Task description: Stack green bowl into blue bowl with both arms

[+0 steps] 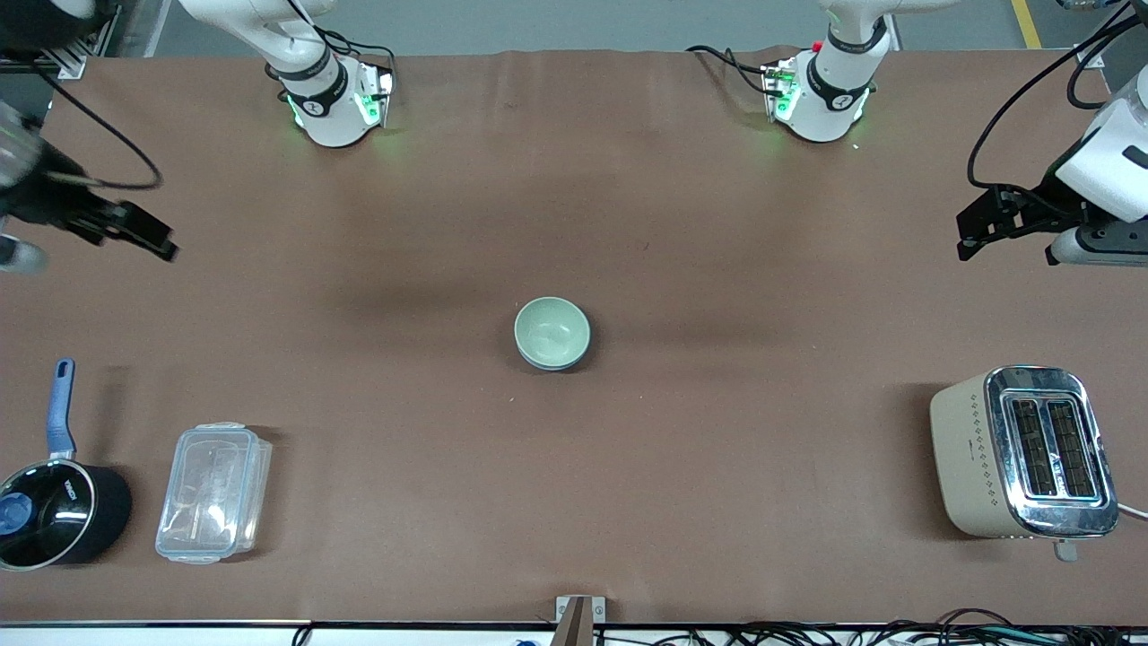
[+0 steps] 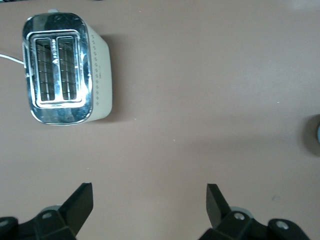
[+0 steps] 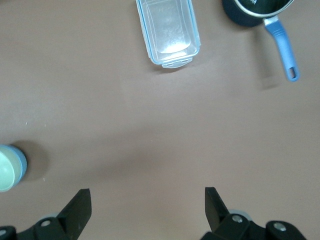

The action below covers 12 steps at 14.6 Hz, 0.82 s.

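The pale green bowl [image 1: 551, 330] sits nested inside the blue bowl [image 1: 549, 365] at the middle of the table; only the blue bowl's outside shows below the green rim. Both show at the edge of the right wrist view, the green bowl [image 3: 6, 170] inside the blue bowl [image 3: 22, 165]. My left gripper [image 1: 987, 224] is open and empty, raised over the left arm's end of the table, well apart from the bowls. My right gripper [image 1: 134, 231] is open and empty, raised over the right arm's end. In the wrist views the left gripper [image 2: 150, 200] and the right gripper [image 3: 147, 200] have only bare table between their fingers.
A cream and chrome toaster [image 1: 1022, 453] [image 2: 65, 70] stands near the front camera at the left arm's end. A clear lidded container [image 1: 213, 492] [image 3: 169, 31] and a black saucepan with a blue handle [image 1: 58, 511] [image 3: 260, 10] stand at the right arm's end.
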Available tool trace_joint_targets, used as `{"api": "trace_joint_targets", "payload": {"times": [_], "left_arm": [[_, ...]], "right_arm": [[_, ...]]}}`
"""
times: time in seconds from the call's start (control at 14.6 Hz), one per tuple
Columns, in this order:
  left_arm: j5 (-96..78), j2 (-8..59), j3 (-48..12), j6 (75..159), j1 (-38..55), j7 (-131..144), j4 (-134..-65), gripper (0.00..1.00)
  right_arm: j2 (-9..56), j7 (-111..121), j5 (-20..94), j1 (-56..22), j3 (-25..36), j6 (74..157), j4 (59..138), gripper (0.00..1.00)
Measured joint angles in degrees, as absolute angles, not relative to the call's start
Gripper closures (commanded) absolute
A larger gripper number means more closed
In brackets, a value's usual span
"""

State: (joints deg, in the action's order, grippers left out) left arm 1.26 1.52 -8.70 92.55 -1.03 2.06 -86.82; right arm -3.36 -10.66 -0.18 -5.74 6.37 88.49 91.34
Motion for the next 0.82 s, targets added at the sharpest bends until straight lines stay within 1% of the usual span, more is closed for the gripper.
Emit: {"api": "trace_joint_targets", "payload": {"times": [0.14, 0.27, 0.55, 0.82], "left_arm": [[0.9, 1.5, -8.7, 92.4, -1.0, 2.1, -86.8, 0.00], [0.9, 1.5, -8.7, 92.2, -1.0, 2.1, -86.8, 0.00], [0.9, 1.5, -8.7, 92.2, -1.1, 2.1, -86.8, 0.00], [0.9, 1.5, -8.7, 92.2, -1.1, 2.1, -86.4, 0.00]], "right_arm": [[-3.4, -7.6, -0.1, -5.7, 7.2, 85.0, 85.7, 0.00], [-3.0, -7.1, -0.1, -5.9, 7.0, 83.9, 83.2, 0.00], [-1.1, -6.9, -0.1, -5.9, 6.8, 83.9, 82.9, 0.00], [-0.8, -6.4, -0.1, -5.9, 6.8, 83.1, 82.8, 0.00]]}}
